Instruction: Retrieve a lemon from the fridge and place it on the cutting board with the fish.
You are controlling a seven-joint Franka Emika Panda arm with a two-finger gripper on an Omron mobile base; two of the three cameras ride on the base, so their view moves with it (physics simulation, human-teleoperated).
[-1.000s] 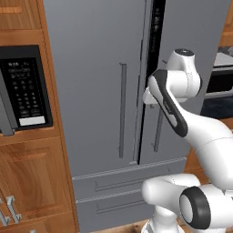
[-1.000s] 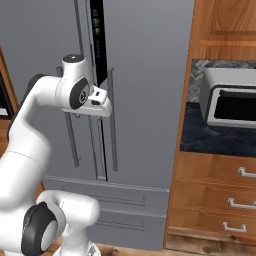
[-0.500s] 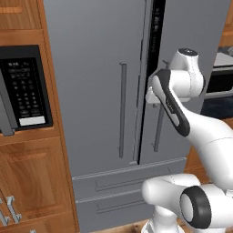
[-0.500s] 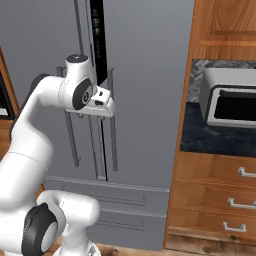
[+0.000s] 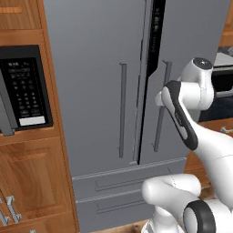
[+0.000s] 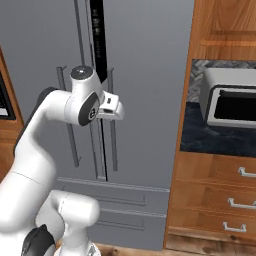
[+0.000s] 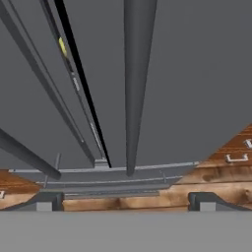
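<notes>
The grey double-door fridge (image 5: 100, 68) stands straight ahead, with a narrow dark gap (image 5: 156, 50) between its doors. My gripper (image 6: 113, 109) is at mid-height on the right door's long bar handle (image 5: 159, 109). In the hand view that handle (image 7: 138, 83) runs between my widely spread fingertips (image 7: 45, 202), and my gripper (image 7: 125, 202) is open and not pressing on it. A thin yellow sliver (image 7: 62, 47) shows inside the gap; I cannot tell whether it is the lemon. The cutting board and the fish are out of view.
A black-panelled microwave (image 5: 25, 91) sits in the wooden cabinet left of the fridge. To the right, a toaster oven (image 6: 230, 97) stands on a dark counter above wooden drawers (image 6: 215, 200). The fridge's lower drawers (image 5: 123, 182) are closed.
My hand has shifted a little to the right and slightly down along the right door's handle. The fridge doors and the camera have not moved.
</notes>
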